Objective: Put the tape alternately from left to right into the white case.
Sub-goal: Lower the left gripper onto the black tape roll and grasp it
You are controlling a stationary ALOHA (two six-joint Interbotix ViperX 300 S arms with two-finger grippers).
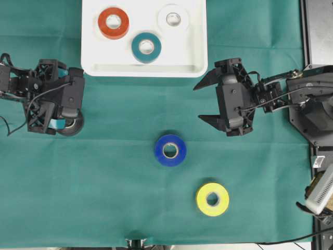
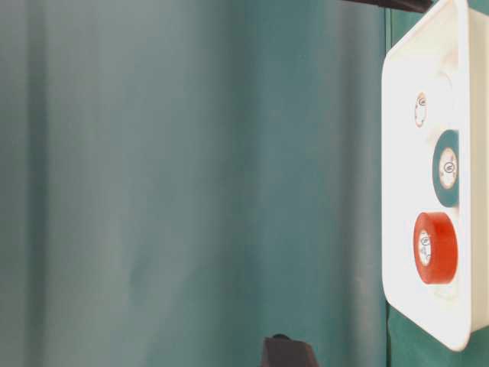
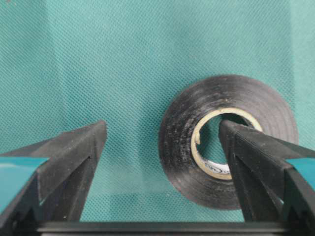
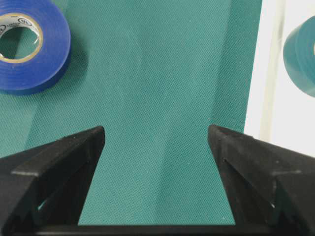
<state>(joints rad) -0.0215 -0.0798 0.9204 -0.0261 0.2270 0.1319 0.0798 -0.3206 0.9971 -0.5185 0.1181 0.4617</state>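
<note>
The white case [image 1: 145, 70] lies at the top centre with a red-orange roll [image 1: 113, 23], a white roll [image 1: 173, 19] and a teal roll [image 1: 146, 47] inside. On the green cloth lie a blue roll [image 1: 170, 150] and a yellow roll [image 1: 212, 199]. My left gripper [image 3: 162, 127] is open and low over the black roll [image 3: 177, 147]. Its right finger reaches into the roll's pale core and its left finger stands outside on the cloth. In the overhead view the black roll [image 1: 74, 127] peeks out from under the left gripper [image 1: 62, 122]. My right gripper [image 1: 199, 102] is open over bare cloth, beside the case's right corner.
The right wrist view shows the blue roll [image 4: 44, 54] at upper left and the case's wall [image 4: 275, 113] with the teal roll [image 4: 301, 56] at right. A black frame [image 1: 317, 31] and a pale device [image 1: 322, 190] line the right edge.
</note>
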